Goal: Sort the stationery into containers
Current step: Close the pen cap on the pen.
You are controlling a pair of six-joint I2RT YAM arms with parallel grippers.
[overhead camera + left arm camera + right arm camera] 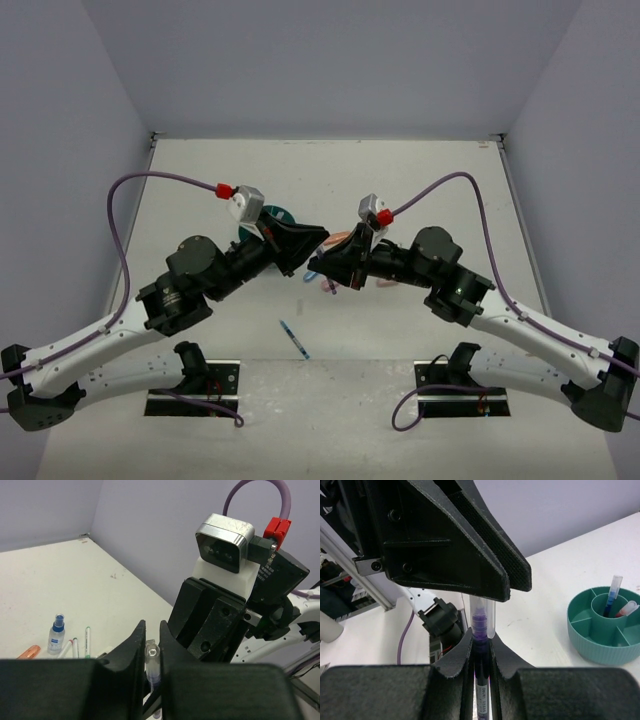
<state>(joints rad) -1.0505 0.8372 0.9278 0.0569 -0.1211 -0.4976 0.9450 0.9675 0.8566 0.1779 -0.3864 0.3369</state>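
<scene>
A purple pen hangs in the air between my two grippers, which meet tip to tip over the middle of the table. My right gripper is shut on the pen's dark barrel. My left gripper is shut on its clear cap, which still sits over the purple tip. In the top view the left gripper and right gripper touch noses. The teal organizer stands on the table, with a blue pen and a red-tipped one in its central cup.
On the table lie a small blue-capped bottle, a green pen, a red-tipped pen and an orange marker. A lone blue pen lies near the front edge. The organizer shows partly behind the left wrist.
</scene>
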